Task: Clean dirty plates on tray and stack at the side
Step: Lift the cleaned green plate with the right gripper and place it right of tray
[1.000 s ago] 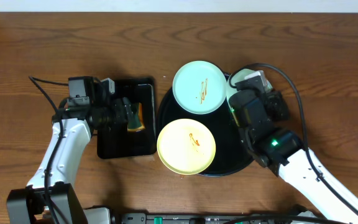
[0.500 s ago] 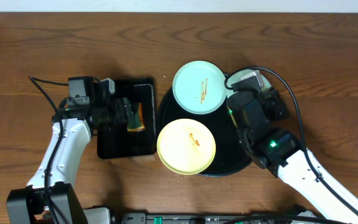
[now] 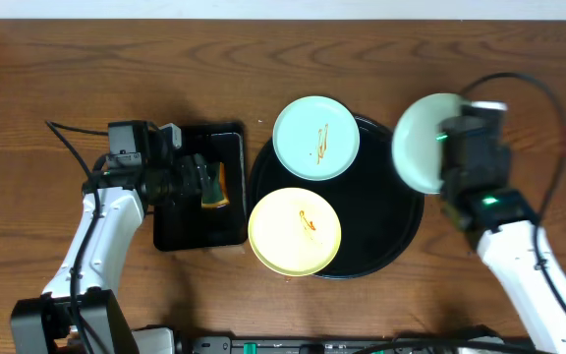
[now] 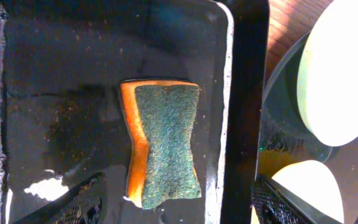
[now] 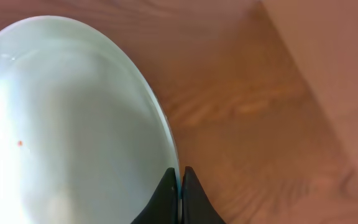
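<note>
Nearest my side, the pale yellow round plastic plate [image 3: 295,232], marked with a small orange-brown smear, sits at the front-left of the large round glossy black tray [image 3: 381,236] and overhangs its rim. Left of that, my left gripper [image 4: 176,196] hovers with its fingers spread apart over the green-and-orange scouring sponge [image 4: 163,146], which lies in the small rectangular black tray [image 4: 55,93]. On the right, my right gripper [image 5: 180,183] is pinched tight on the rim of a pale mint-blue plate [image 5: 67,124], held tilted over the round tray's right edge and the dark brown wood-grain tabletop [image 5: 260,124]. Farthest back, a second mint-blue plate [image 3: 315,138], streaked with sauce, rests at the round tray's rear-left.
</note>
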Motion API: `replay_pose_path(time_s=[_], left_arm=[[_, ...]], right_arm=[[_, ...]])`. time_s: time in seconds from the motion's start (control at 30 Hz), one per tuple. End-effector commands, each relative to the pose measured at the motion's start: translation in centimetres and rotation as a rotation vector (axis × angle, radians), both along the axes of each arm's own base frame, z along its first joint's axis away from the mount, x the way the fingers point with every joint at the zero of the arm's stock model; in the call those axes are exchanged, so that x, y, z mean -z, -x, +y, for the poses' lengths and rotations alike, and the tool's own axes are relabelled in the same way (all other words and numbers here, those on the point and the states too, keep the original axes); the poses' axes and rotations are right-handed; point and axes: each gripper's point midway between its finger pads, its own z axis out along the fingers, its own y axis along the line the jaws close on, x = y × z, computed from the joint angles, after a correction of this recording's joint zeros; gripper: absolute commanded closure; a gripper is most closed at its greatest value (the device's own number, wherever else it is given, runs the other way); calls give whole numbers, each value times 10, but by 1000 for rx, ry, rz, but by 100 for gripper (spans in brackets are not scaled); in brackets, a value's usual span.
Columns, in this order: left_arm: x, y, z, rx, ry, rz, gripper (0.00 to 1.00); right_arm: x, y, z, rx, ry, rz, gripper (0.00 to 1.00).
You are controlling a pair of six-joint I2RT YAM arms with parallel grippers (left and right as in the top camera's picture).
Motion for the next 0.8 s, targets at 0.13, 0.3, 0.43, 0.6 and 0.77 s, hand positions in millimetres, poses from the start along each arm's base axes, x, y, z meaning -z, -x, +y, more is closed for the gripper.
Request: replay_pose_path(time_s=[0.13, 0.3, 0.43, 0.6, 0.77], left_arm=[[2, 1, 2, -9, -8, 8, 25], [2, 1, 2, -9, -8, 8, 25], [2, 1, 2, -9, -8, 8, 25], [2, 1, 2, -9, -8, 8, 25], [2, 1, 2, -9, -8, 8, 25]], right_arm=[[23, 6, -82, 279, -351, -65, 99], [66, 14, -125, 392, -467, 4, 99], [94, 18, -148, 451, -532, 31, 99], [116, 21, -167, 497, -583, 39, 99], [118, 23, -174, 515, -586, 30, 86]])
